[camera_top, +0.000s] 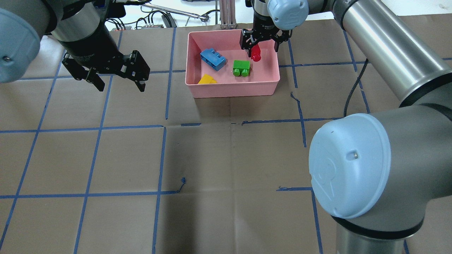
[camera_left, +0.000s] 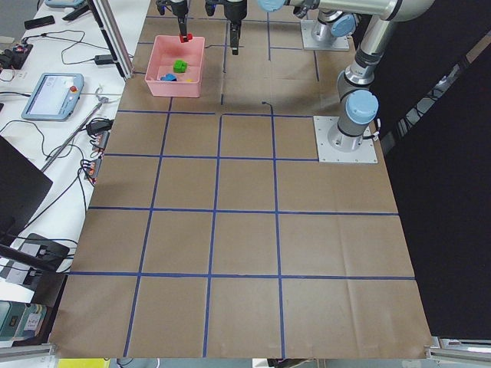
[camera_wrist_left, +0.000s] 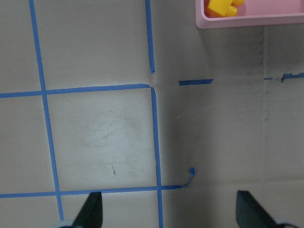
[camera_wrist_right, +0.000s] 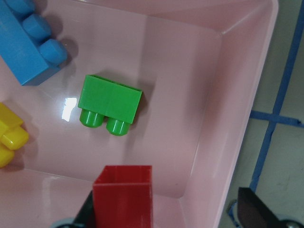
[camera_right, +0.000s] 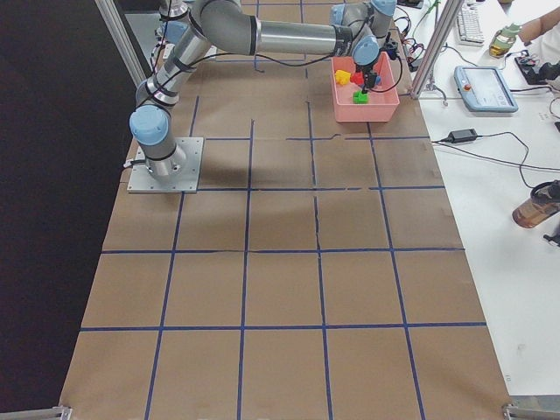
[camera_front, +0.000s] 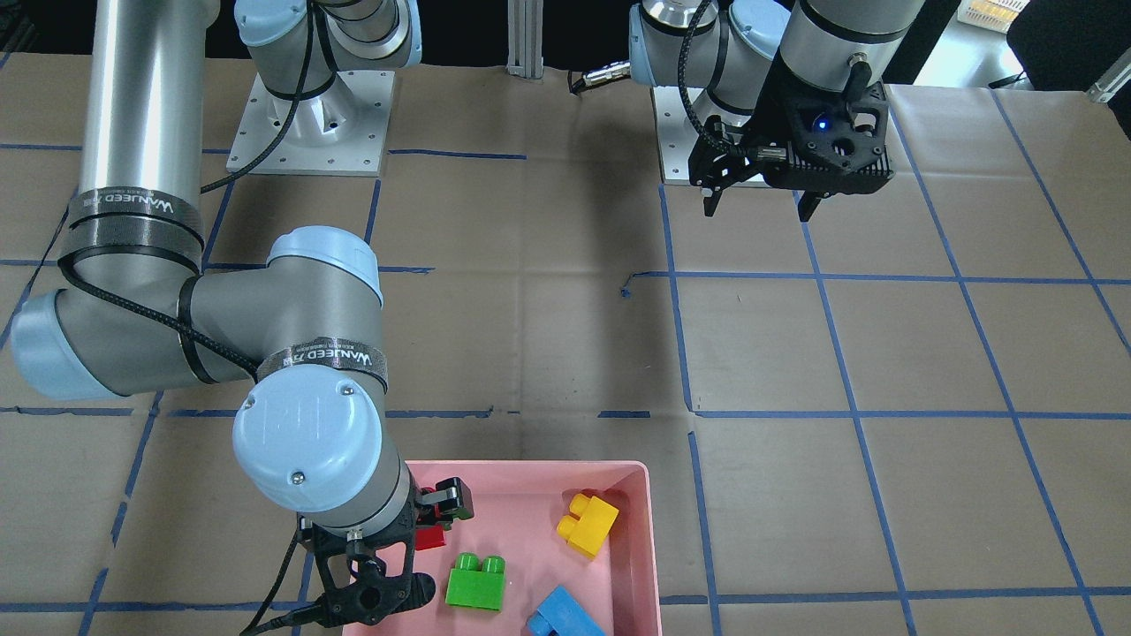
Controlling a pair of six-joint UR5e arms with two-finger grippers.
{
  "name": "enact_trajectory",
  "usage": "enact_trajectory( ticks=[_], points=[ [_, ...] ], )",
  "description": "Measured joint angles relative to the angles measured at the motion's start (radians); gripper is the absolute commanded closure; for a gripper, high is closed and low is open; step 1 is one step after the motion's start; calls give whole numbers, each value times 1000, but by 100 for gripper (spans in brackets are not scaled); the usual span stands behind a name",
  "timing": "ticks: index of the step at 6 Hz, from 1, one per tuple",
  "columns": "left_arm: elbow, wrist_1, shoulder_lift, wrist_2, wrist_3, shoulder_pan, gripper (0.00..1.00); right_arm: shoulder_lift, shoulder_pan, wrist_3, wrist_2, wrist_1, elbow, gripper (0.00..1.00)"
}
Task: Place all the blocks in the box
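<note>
The pink box holds the green block, the blue block and the yellow block. My right gripper hangs over the box's far right part with its jaws wide apart. The red block is between them, against one finger and clear of the other, as the right wrist view shows. I cannot tell whether it touches the box floor. My left gripper is open and empty, above the paper to the left of the box.
Brown paper with blue tape lines covers the table. The right arm's elbow looms large at the near right of the overhead view. Cables and devices lie beyond the table's far edge.
</note>
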Motion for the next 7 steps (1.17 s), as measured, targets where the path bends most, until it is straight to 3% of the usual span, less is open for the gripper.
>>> enact_trajectory(
  ticks=[2,7],
  points=[
    [0,3,0,0,0,0,1,11,-1,-118,-11,-80,2,1],
    [1,5,-1,0,0,0,1,-21,-20,248,3,-189,-1,1]
  ],
)
